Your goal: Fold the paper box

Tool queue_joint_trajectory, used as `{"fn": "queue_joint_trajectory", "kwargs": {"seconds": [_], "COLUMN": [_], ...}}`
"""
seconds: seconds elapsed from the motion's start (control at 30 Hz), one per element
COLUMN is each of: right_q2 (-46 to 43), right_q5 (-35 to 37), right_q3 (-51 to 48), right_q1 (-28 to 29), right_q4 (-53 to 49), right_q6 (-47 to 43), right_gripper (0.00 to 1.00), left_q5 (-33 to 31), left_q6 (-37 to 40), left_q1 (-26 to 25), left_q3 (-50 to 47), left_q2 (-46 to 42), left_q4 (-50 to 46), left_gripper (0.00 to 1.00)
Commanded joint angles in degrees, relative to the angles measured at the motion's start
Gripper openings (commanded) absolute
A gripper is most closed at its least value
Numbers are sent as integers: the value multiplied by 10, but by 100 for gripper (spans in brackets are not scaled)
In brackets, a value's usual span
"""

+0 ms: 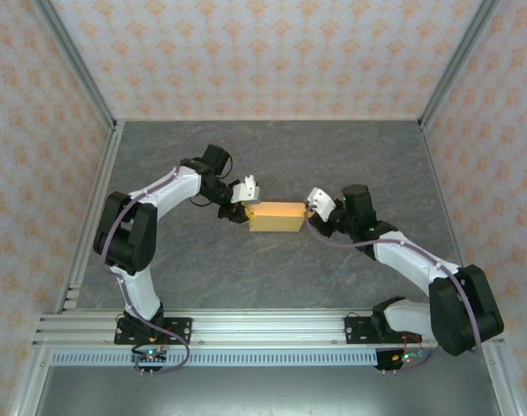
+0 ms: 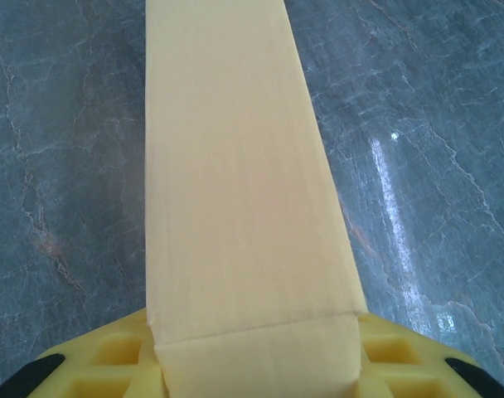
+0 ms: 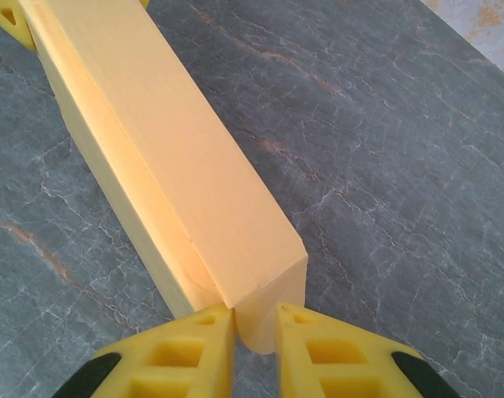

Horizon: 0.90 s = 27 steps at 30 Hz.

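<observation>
The paper box [image 1: 276, 217] is found formed into a rectangular block. It is held level above the worktop [image 1: 350, 165] directly between the two sets of fingers, with its long axis running in line from one set to the other. One short end is seated between the left fingers [image 2: 103, 361], which stand partly apart at the width of that end and are judged to have hold of it. The body extends straight ahead of them. The opposite short end lies just ahead of the right fingers [image 3: 186, 352], which are set close together with the rounded end flap in the narrow gap, both pads appearing to touch it. Neither arm is nearer. The coming move is judged to turn on this flap, pressed along the long axis.
</observation>
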Motion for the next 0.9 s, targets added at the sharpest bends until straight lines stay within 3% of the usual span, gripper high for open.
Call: {"fn": "queue_joint_trajectory", "kwargs": {"seconds": [0.0,0.2,0.4,0.57,0.87], "right_q2": [14,31,26,11,17], "right_q5": [3,0,3,7,63], "right_q3": [17,9,10,16,77], "right_q1": [3,3,3,3,26], "right_q4": [18,53,61,30,-59], "right_q6": [-4,4,4,16,90], "right_gripper": [19,19,9,1,0], "left_q5": [1,0,-1,-17,-43], "left_q6": [12,15,15,-8,-44], "left_q1": [0,0,0,-3,-11], "left_q3": [16,15,17,5,9], "left_q2": [4,3,4,0,4], "left_q4": [-18,-20,-21,9,26], "left_gripper": [31,31,31,31,37]}}
